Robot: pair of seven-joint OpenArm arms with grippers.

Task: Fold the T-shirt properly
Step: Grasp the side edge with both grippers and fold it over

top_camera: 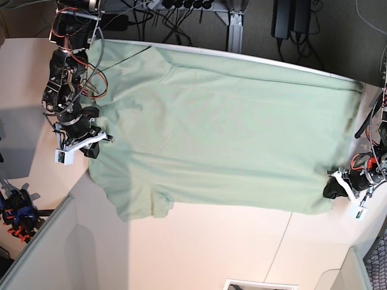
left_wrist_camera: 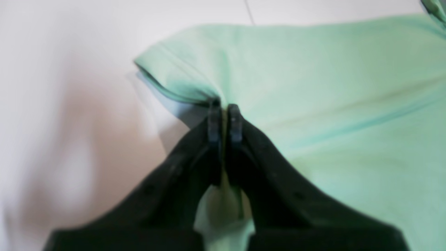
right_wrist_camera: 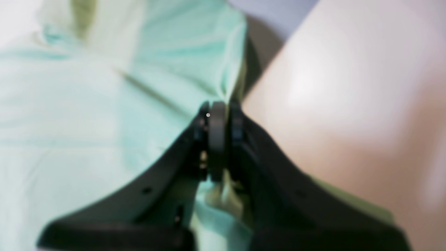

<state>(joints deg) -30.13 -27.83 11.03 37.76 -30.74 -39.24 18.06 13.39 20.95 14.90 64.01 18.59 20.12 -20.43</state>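
Note:
The pale mint-green T-shirt [top_camera: 224,133] lies spread flat across the white table, one sleeve pointing toward the near edge at lower left. My left gripper [top_camera: 331,188] sits at the shirt's right-hand corner; in the left wrist view its black jaws [left_wrist_camera: 224,109] are shut on a pinched fold of the T-shirt [left_wrist_camera: 313,87] at its edge. My right gripper [top_camera: 95,148] is at the shirt's left edge; the right wrist view shows it [right_wrist_camera: 217,111] shut on the T-shirt [right_wrist_camera: 87,104] hem, with cloth bunched between the fingers. Collar, buttons and tag do not show.
The white table [top_camera: 199,248] runs on below the shirt, with a seam line. Cables and power bricks [top_camera: 181,9] hang beyond the far edge. A red and black tool cluster [top_camera: 17,214] sits off the table at the left. A grey panel [top_camera: 36,254] borders the lower left corner.

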